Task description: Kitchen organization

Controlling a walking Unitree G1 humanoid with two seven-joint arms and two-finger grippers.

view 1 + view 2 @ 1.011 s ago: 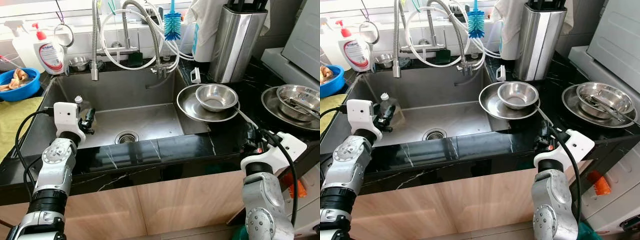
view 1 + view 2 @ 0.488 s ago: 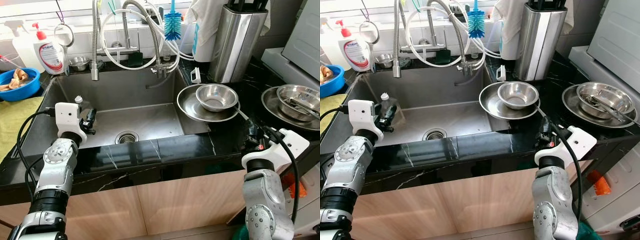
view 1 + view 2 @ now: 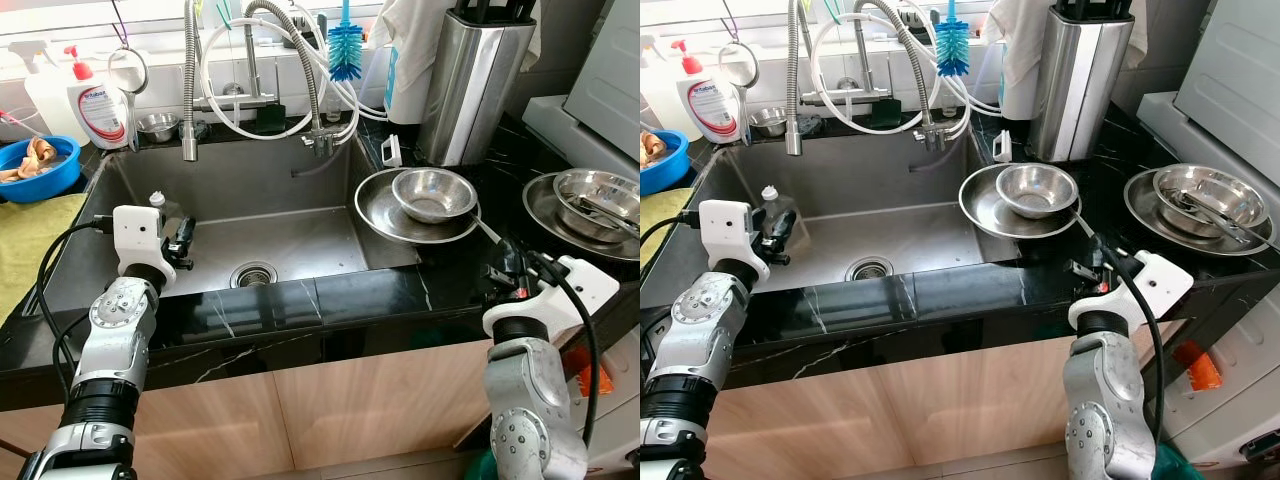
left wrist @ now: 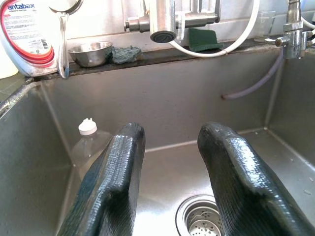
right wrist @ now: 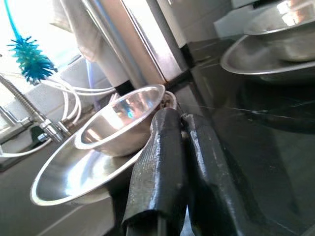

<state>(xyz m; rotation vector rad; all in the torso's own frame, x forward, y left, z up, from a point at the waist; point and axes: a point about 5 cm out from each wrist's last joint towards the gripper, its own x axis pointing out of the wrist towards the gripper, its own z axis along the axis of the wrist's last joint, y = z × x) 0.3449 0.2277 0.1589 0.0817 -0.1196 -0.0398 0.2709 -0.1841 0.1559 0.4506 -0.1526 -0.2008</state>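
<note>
Right wrist view gives us the clearest look at the small steel bowl, which sits nested inside the wide steel basin; the pair rests on the black counter just right of the sink, with the basin's edge overhanging the sink's right wall. We take these as the likely things to tidy, though the task sentence does not say which. Round as they are, they have no long axis to line up with, so what matters is direction: the stack lies ahead of the right gripper and toward the sink from it. That gripper hovers at the counter's front edge with its fingers pressed together on the end of a utensil's handle. It is plainly the nearer arm, in our judgement.

On the left side of the sink, the left gripper hangs over the left part of the basin of the sink with its fingers spread and empty, a clear bottle lying just ahead of it, against the sink's left wall. Further right of the sink, a second stack of steel bowls sits well apart.
</note>
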